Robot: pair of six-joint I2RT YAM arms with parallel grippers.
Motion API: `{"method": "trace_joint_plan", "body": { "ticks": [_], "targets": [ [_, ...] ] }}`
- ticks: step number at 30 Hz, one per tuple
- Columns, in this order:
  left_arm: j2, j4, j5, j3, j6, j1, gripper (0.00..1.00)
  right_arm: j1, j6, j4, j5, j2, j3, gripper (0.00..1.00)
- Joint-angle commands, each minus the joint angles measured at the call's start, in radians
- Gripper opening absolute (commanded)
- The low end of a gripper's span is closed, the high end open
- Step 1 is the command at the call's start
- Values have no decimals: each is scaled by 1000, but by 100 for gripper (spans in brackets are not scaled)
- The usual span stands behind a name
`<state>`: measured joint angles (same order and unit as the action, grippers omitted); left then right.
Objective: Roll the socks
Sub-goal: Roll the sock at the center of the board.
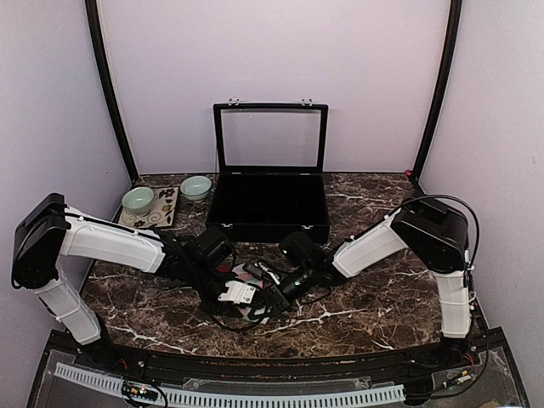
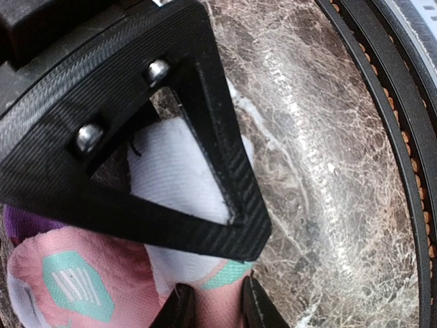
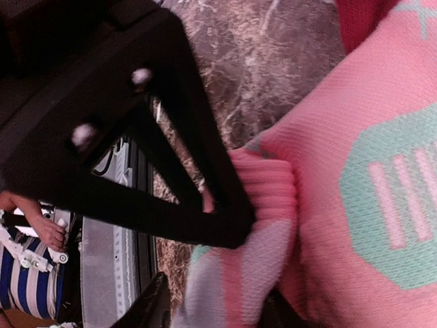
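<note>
Socks (image 1: 255,279) bunched mid-desk (image 1: 365,306), just in front of black lidded case (image 1: 270,204).
Salmon-pink sock (image 3: 341,102), knit, mint patches, ribbed cuff: left pincer (image 2: 222,273) closed narrow on it; right pincer (image 3: 225,273) part-open, fabric fills gap, grip unclear. Maroon sock (image 3: 369,20) alongside.

Overhead view down on table (image 1: 382,297), 2 wrist views close-up, both sharing pink sock (image 3: 328,102)

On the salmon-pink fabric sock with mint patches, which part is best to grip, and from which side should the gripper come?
Probably the ribbed cuff of the salmon-pink fabric sock. It is bunched into a thick raised fold, while the patterned body lies flat and wide. Come from above on the brown marble table side, where the cuff's edge is free, jaws across the ribs.
</note>
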<state>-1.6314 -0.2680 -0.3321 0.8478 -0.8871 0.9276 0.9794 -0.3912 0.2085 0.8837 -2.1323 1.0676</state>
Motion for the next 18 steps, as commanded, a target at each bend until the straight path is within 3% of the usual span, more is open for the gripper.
{"method": "trace_joint_plan", "body": {
  "ticks": [1,2,3,18],
  "targets": [
    [-83,-86,52,-26,7,-9,25,-13,-28,-350,-263,-92,-147,58],
    [-86,-92,46,-26,11,-13,24,-17,-31,-341,-277,-80,-159,94],
    [-91,-98,38,-27,14,-19,24,-20,-34,-333,-293,-67,-170,99],
    [-130,-165,14,10,32,-99,23,-31,-163,-193,-672,138,-386,99]
  ]
}}
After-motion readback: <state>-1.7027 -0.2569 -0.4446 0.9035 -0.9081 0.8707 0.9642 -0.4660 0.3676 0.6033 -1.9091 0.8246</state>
